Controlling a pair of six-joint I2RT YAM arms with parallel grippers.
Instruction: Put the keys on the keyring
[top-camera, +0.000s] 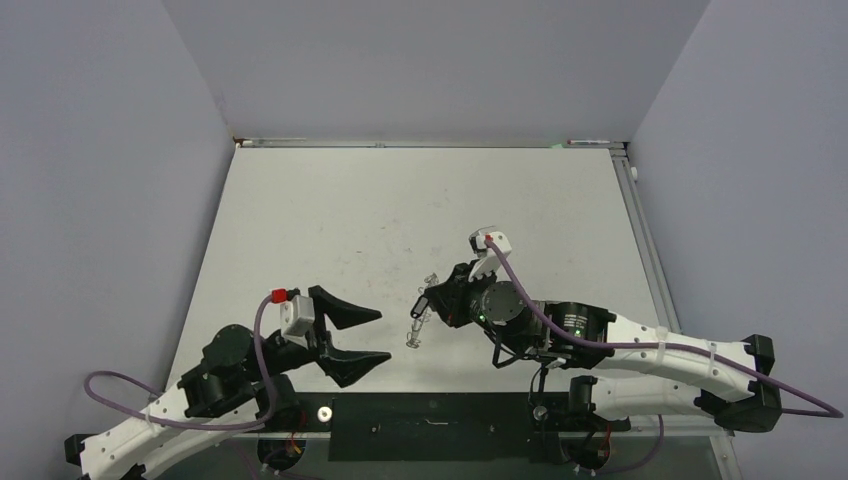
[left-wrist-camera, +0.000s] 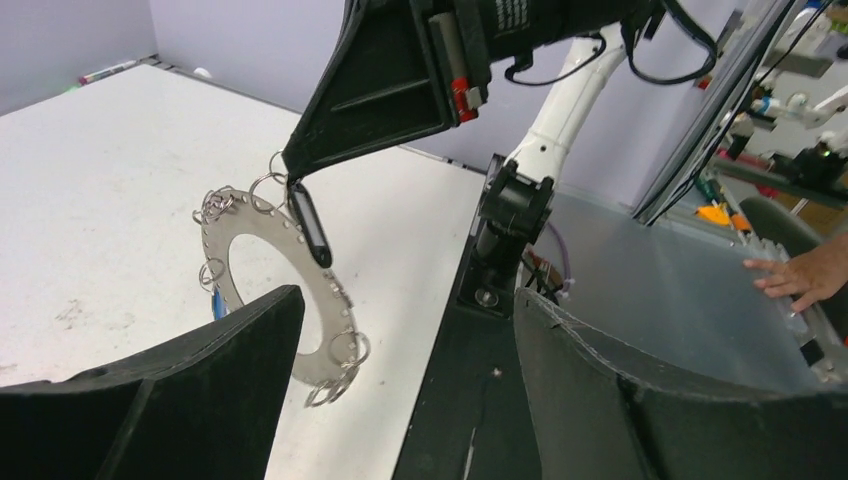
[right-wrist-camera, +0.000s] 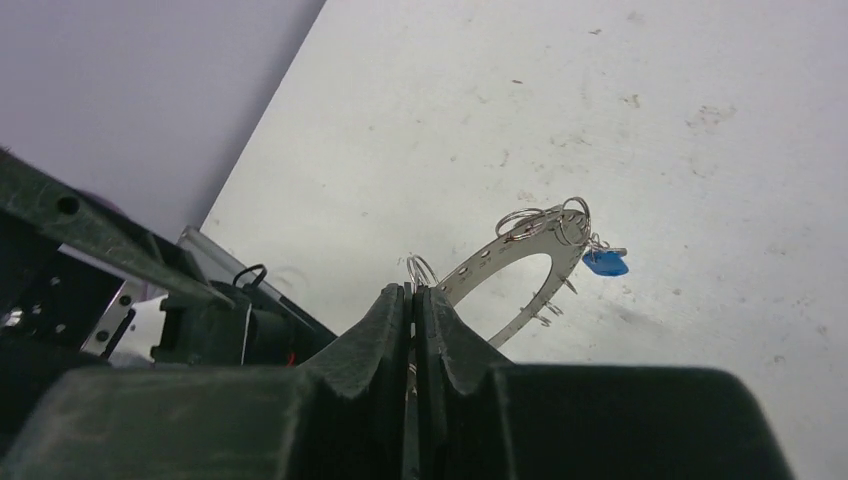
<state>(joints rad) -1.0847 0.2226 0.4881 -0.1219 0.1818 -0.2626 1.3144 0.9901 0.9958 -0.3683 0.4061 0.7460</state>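
Over table (top-camera: 350, 220), right end effector (right-wrist-camera: 413, 295) pinches keyring (right-wrist-camera: 505, 248) rim.

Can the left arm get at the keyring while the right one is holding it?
Probably yes. The left gripper faces the keyring, jaws open, nothing between them. The right gripper pinches only one edge, leaving the rest free.

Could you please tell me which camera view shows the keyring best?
The left wrist view: the keyring shows its flat face there, with its wide hole and looped rim. The right wrist view sees it obliquely, with a blue key hanging from it. In the top view it is only a small sliver.
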